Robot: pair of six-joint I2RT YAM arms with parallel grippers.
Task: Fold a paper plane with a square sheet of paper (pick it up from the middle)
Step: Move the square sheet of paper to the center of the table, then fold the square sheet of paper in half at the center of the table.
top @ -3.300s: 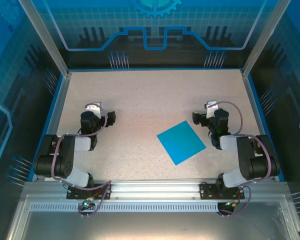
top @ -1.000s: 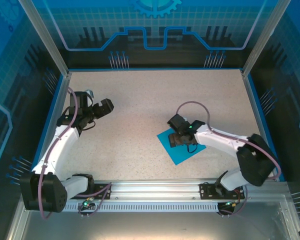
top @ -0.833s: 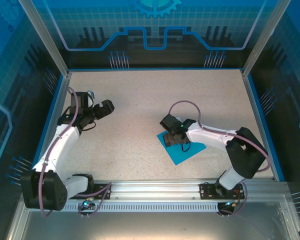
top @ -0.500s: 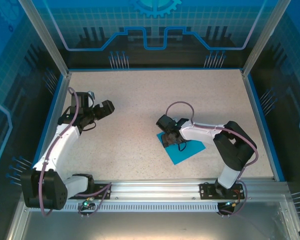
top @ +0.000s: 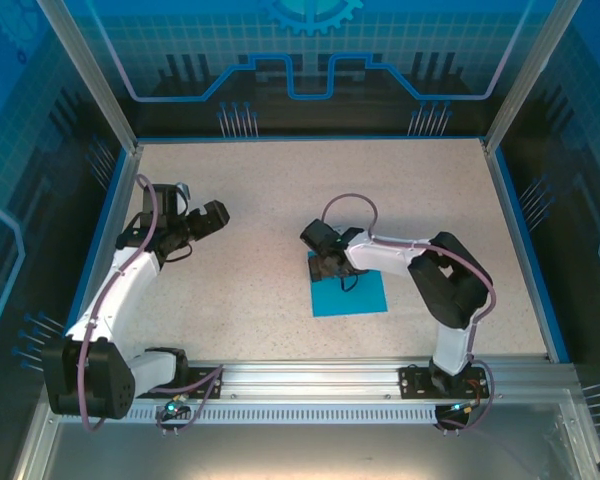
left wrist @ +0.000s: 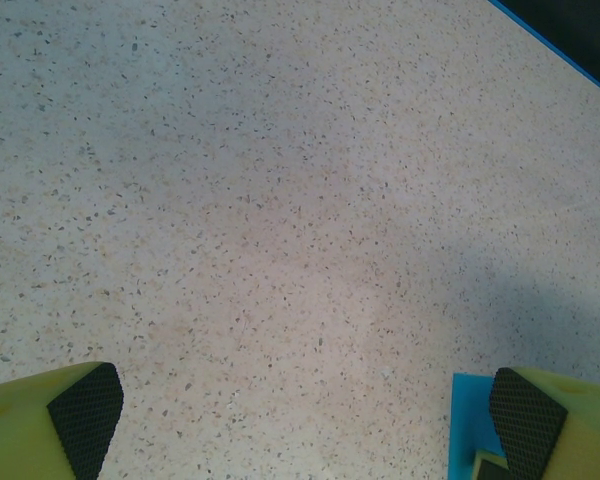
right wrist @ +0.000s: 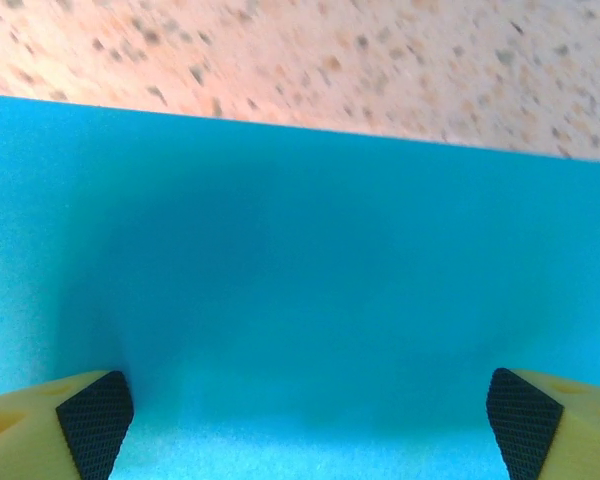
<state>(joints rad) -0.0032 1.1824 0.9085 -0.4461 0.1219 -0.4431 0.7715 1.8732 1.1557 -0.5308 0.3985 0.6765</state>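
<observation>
The square sheet of paper (top: 352,293) lies flat on the speckled table, its edges running parallel to the table's sides. My right gripper (top: 327,266) is low over the sheet's far left part, open. In the right wrist view the blue sheet (right wrist: 300,280) spreads between the widely parted fingertips (right wrist: 95,420), with nothing pinched. My left gripper (top: 212,215) hovers open over bare table at the left, well apart from the sheet. In the left wrist view a corner of the sheet (left wrist: 470,425) peeks in by the right pad (left wrist: 525,420).
The speckled tabletop (top: 280,190) is ringed by a blue rim and aluminium frame posts. The right arm's elbow (top: 450,285) rises just right of the sheet. A metal rail (top: 310,380) runs along the near edge.
My right gripper has swept left across the table, and the sheet has slid left and turned with it, from a diamond to square with the table. The left arm has risen.
</observation>
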